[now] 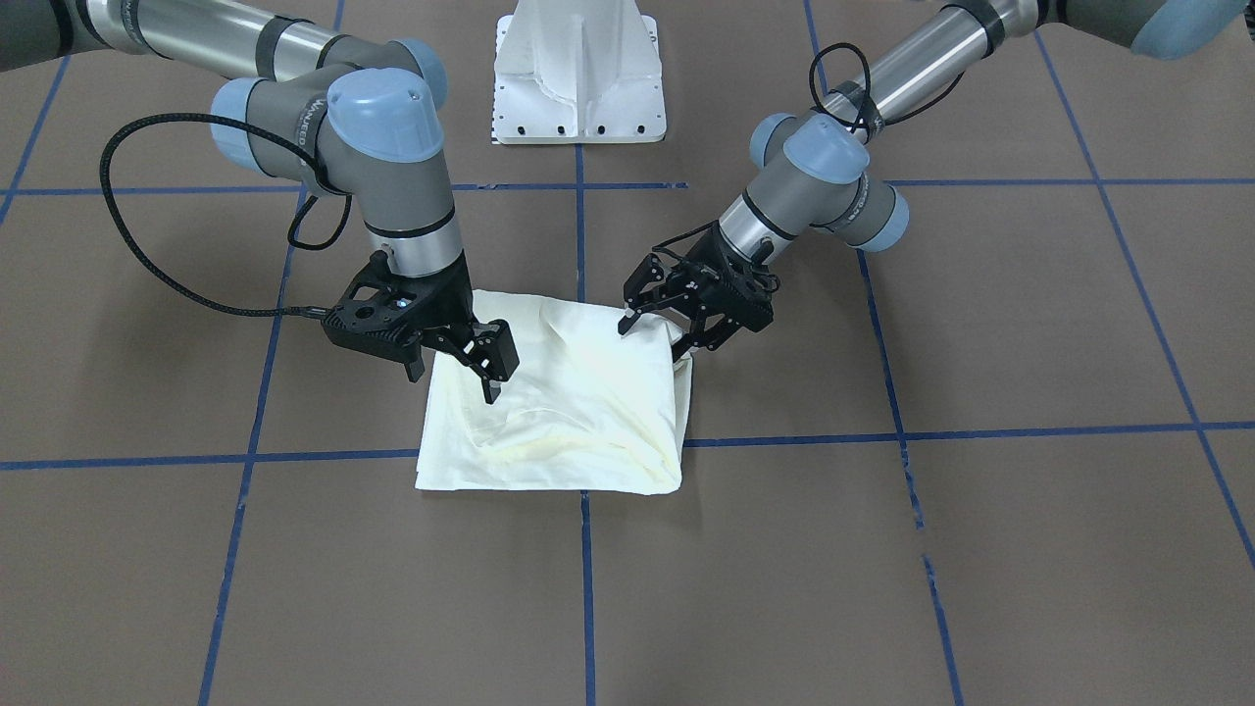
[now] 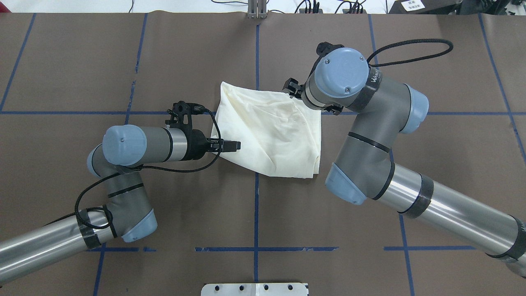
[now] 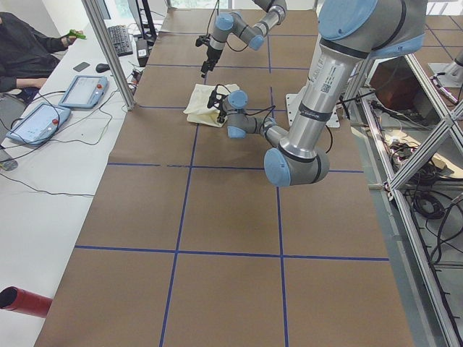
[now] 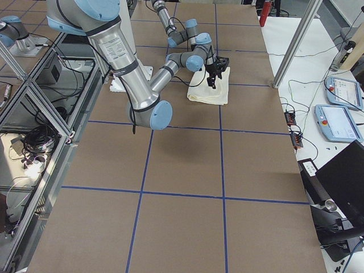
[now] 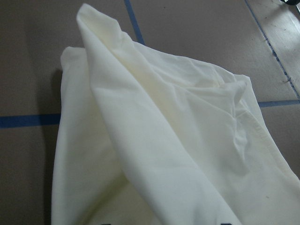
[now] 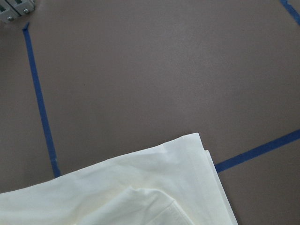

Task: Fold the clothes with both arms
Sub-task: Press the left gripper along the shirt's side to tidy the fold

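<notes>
— Where do we have the T-shirt [image 1: 569,412]?
— Plain side up in a rumpled square, mid-surface [image 1: 980,549], well away from every edge, across a blue tape line [image 1: 585,588].
— Why are our pincers placed so?
— We judge they flank it for another fold. The left pincer [image 1: 655,338] gapes astride a raised edge, and the right pincer [image 1: 453,384] is spread wide at the opposite side.
— And around us?
— Brown covering, the white base [image 1: 578,78], then pendants [image 3: 83,90] and a seated person [image 3: 25,50] alongside.

The brown table [image 2: 61,61] is divided by blue tape lines [image 2: 256,205]; a white desk [image 3: 43,195] is set alongside it.
</notes>
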### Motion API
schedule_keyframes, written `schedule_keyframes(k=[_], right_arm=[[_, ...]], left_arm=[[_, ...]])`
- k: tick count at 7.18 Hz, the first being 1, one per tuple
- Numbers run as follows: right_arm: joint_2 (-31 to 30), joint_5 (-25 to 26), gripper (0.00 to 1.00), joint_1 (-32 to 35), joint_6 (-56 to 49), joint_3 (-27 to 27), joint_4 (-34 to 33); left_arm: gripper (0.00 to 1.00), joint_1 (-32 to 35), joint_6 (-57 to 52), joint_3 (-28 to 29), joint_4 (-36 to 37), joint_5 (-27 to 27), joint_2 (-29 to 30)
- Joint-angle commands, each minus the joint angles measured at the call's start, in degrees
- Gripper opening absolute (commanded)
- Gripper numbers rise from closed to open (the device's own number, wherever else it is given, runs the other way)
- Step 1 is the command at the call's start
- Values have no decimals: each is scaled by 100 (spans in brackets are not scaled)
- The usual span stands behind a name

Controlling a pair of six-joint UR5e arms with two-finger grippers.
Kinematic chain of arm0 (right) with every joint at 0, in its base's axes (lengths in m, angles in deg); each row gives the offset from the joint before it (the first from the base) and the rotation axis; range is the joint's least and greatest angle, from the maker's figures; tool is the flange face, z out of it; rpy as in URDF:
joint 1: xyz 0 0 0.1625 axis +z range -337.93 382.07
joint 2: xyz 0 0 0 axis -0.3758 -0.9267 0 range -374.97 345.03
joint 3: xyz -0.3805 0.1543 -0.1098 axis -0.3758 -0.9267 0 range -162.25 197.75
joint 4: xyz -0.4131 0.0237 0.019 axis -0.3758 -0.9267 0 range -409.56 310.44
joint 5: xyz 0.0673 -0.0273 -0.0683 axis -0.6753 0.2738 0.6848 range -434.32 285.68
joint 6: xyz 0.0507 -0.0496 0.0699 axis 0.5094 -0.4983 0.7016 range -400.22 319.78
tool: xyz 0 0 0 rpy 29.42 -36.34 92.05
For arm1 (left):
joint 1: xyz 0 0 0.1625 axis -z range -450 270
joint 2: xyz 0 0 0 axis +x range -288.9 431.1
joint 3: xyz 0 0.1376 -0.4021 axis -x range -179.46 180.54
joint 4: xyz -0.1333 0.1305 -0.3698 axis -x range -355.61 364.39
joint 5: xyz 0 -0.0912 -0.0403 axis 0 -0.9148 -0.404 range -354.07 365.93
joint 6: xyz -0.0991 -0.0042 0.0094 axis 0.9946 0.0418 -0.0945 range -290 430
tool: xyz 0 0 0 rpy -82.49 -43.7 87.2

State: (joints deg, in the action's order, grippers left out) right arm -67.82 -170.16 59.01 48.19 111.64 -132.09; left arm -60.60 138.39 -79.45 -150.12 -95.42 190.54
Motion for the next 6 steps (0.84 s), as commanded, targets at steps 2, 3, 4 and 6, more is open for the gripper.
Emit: schedule_keyframes(k=[2,3,4,6], right_arm=[[-15,13,100,-11,10,-2,0],[-15,13,100,-11,10,-2,0],[-15,13,100,-11,10,-2,0],[-15,13,100,-11,10,-11,0]], left_arm=[[60,-31,-11,-8,-851,-366,-595],[44,-31,-11,-8,-905,-411,-605],[8,-31,7,-25,-914,-420,-579],[0,-22,42,-52,-914,-411,-605]])
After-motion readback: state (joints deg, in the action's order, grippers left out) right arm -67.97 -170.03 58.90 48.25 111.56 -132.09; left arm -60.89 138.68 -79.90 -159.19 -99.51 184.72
